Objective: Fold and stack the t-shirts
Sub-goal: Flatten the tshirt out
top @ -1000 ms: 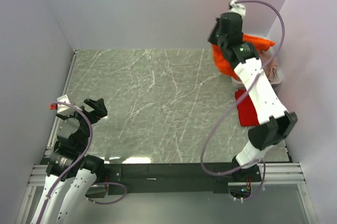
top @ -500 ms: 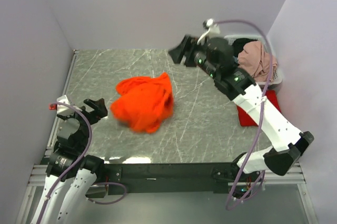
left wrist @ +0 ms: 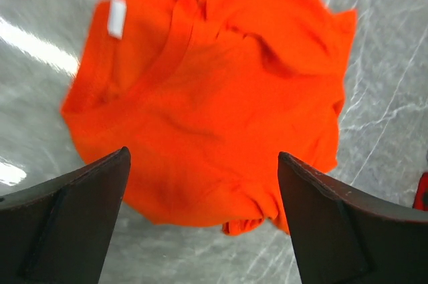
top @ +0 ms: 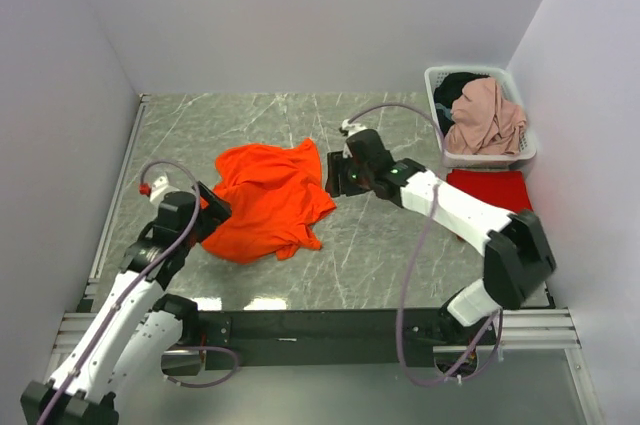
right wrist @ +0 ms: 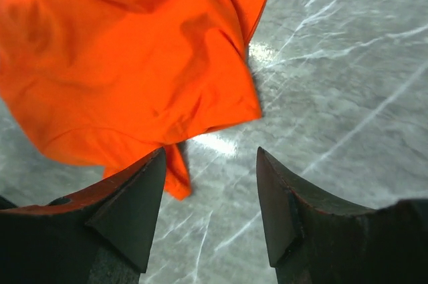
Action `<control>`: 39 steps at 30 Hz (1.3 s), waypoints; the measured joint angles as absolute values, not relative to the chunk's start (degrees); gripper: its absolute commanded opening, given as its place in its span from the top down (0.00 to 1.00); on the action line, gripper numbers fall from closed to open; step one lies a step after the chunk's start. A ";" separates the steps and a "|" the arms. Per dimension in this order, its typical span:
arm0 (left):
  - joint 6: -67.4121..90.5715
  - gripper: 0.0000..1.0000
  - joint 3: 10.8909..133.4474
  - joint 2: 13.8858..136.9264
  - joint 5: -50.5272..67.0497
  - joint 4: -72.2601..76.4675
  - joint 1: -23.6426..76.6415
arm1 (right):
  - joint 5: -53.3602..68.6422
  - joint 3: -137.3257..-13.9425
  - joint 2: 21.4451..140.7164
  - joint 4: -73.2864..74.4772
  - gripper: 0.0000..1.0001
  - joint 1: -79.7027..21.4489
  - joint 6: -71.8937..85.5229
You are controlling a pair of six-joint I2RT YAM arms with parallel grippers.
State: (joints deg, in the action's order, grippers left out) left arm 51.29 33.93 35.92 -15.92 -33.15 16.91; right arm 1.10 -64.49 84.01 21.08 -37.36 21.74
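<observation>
The bright orange t-shirt (top: 265,200) lies crumpled on the marble table, left of centre. My left gripper (top: 210,207) hovers at its near-left edge, open, with nothing between the fingers. The left wrist view looks down on the orange t-shirt (left wrist: 214,90), its white neck label (left wrist: 116,17) showing, with the left gripper (left wrist: 204,164) spread wide above the hem. My right gripper (top: 335,173) stands open at the shirt's right edge. In the right wrist view the right gripper (right wrist: 210,157) has bare table between its fingers and the orange t-shirt (right wrist: 127,57) just beyond. The red t-shirt (top: 488,185) lies folded at the right.
A white laundry basket (top: 440,71) holding pink and dark clothes stands at the back right corner, just behind the red t-shirt. Grey walls close the table on the left, back and right.
The right arm carried the orange t-shirt from the basket corner to the middle, let it go and dropped low at its right edge. The left arm came down to its left edge.
</observation>
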 measured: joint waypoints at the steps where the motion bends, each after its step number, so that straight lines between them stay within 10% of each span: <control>1: 52.56 0.05 32.97 37.01 -15.18 -32.32 16.88 | 1.63 -64.55 86.06 20.36 0.40 -37.36 21.15; 17: 59.68 0.25 27.97 66.08 -6.24 -17.37 5.48 | 6.09 -64.90 102.37 14.52 0.38 -37.36 18.48; 22: 59.66 0.45 34.02 76.20 -4.69 -14.81 1.37 | 6.87 -64.90 103.88 13.39 0.41 -37.36 18.31; 30: 56.47 0.99 45.95 90.02 -4.19 -15.99 0.23 | 8.58 -66.57 107.53 13.15 0.79 -37.36 18.31; 33: 55.13 0.99 46.68 90.02 -4.84 -17.54 0.25 | 8.78 -67.66 108.25 12.93 1.00 -37.36 18.37; 39: 50.72 0.99 49.93 83.46 -12.71 -29.30 0.25 | 7.70 -69.56 107.57 16.32 1.00 -37.36 17.98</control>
